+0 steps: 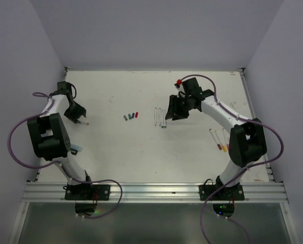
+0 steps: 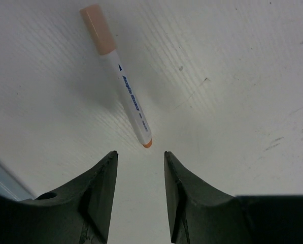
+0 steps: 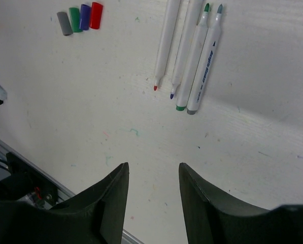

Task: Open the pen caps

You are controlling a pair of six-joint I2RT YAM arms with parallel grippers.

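A: From above, which arm is nearer a cap that needs pulling?

B: The left gripper hangs at the far left of the table. What lies beside it is too small to tell from up here. The right gripper is right beside the uncapped pens. The loose caps lie in a short row between the two arms, already off.

A: And the left wrist view?

B: The jaws stand apart with nothing between them. A capped pen lies just ahead of the gap, its near end almost at the fingertips. Its long axis runs away from them and slants left. The peach cap sits on the far end.

A: So the cap is the part farthest from the pincer.

B: Yes. I judge the left arm must either reach along the barrel or take the barrel itself.

A: Right wrist?

B: Jaws apart there too, and empty. The uncapped pens lie ahead and to the right, their long axes pointing away. The loose caps sit far off at upper left. Only the end of the capped pen shows in this view.
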